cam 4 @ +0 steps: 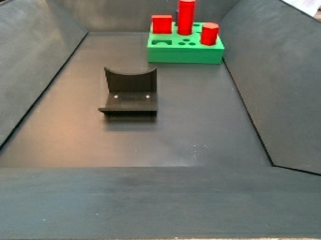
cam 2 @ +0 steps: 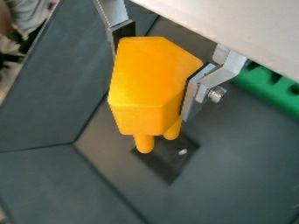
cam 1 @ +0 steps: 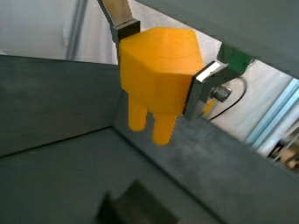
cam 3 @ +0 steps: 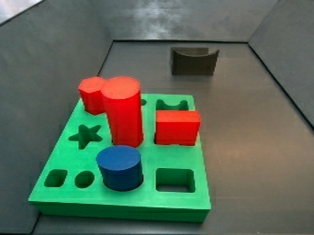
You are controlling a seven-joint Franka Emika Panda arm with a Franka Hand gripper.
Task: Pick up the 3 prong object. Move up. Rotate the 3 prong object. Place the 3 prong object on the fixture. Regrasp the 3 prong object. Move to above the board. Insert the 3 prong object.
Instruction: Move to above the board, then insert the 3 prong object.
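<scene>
Board is sitting well apart from fixture. Gripper is hanging above fixture, out of both side views, jaws clamping 2 prong object, prongs pointing down. Risk, my judgement: block twisting between pads and missing fixture's notch.

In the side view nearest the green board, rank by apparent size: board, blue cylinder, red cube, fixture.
1. The board.
2. The blue cylinder and red cube look alike.
3. The fixture, smaller, but farthest away.
The gripper, out of this view, holds the 2 prong object.
</scene>
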